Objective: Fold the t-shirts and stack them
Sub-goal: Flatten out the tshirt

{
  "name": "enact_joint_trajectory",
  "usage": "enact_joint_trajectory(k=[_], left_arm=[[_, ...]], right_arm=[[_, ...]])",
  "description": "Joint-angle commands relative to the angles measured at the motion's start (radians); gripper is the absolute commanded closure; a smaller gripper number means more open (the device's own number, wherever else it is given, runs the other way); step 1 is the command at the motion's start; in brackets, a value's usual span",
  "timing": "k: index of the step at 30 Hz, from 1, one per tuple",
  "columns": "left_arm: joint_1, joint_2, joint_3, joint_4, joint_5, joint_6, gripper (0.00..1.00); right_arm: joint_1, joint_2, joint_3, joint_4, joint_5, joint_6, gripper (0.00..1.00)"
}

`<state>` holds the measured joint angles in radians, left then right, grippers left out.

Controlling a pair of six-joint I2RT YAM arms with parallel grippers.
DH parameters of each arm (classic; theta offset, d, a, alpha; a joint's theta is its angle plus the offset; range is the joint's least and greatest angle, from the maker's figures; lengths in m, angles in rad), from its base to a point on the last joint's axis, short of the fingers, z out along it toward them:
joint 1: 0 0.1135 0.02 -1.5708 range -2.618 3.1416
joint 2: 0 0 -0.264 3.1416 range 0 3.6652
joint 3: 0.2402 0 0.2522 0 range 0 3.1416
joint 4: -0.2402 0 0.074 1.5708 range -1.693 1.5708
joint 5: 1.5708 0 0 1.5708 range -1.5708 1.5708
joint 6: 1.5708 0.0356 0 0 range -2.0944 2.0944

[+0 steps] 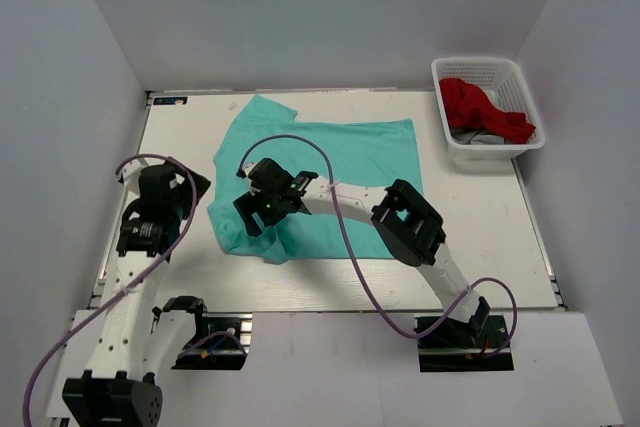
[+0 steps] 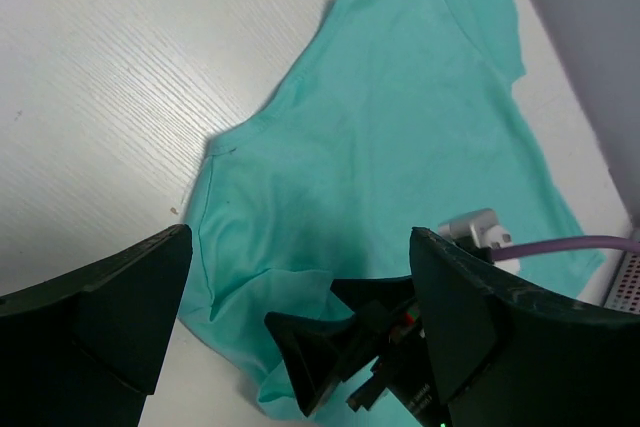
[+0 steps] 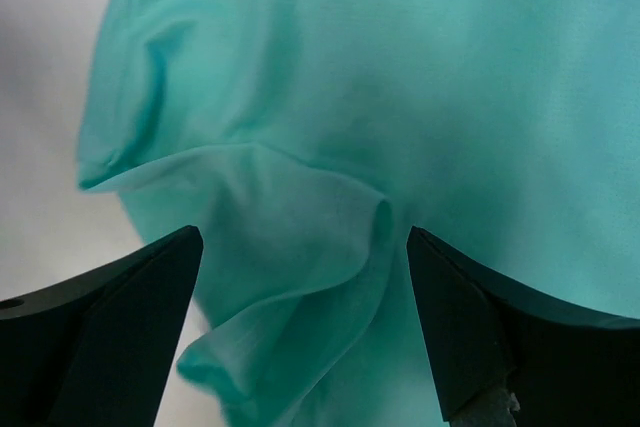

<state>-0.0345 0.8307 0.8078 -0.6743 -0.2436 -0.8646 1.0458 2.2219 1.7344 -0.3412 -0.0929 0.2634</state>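
Turquoise t-shirt (image 1: 340, 157) lies spread mid-table, unfolded, its near-left corner rumpled. The right gripper (image 3: 300, 317) hovers wide-jawed and empty over that rumple. The left gripper (image 2: 300, 337), likewise agape, hangs to its left. All folding and stacking remain, and red cloth (image 1: 480, 107) sits in the far-right basket (image 1: 490, 153).

Twin white-and-black robot arms.
Left arm (image 1: 125, 287) and right arm (image 1: 330, 203): white links, black joint housings, looping purple cable (image 1: 346, 239), matte black wedge-shaped end effector fingers (image 3: 100, 327).
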Motion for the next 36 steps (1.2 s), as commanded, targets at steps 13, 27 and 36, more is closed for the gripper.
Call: enact_joint_trajectory(k=[13, 27, 36], left_arm=[[0.004, -0.05, -0.025, 0.021, -0.069, -0.053, 0.0], [0.004, -0.013, -0.025, 0.03, -0.04, -0.044, 0.0], [0.004, 0.018, -0.025, 0.03, -0.017, -0.025, 0.0]], right_arm=[[0.034, -0.025, 0.033, -0.001, 0.007, 0.04, 1.0], [0.183, -0.165, -0.154, 0.117, -0.317, -0.026, 1.0], [0.324, -0.214, -0.214, 0.085, -0.295, -0.207, 0.52]])
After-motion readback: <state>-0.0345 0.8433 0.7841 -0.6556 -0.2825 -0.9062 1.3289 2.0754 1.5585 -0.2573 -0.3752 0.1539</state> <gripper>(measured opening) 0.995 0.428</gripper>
